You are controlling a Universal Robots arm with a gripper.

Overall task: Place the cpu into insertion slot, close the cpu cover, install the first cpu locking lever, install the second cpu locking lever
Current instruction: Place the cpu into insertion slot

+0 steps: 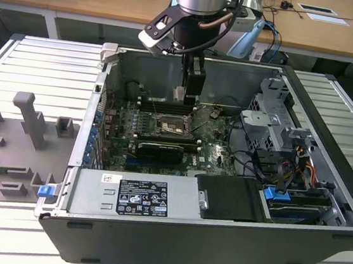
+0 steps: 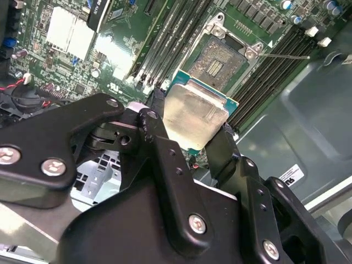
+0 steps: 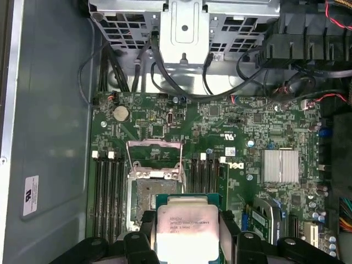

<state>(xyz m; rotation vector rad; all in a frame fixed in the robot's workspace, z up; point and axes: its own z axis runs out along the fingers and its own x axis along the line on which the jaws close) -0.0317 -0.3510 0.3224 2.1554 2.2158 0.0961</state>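
Black end effector clamps the flat silvery square cpu, seemingly near the open insertion slot.

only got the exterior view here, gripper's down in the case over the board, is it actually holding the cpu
Observer: Yes. In both wrist views the gripper is shut on the cpu, with its fingers on two opposite edges.
Operator: is it seated in the slot
Observer: No. In the second wrist view the insertion slot is bare, its contacts exposed, and the cpu is held apart from it.
Operator: cover out of the way
Observer: In the first wrist view the cpu cover is swung open off the slot.
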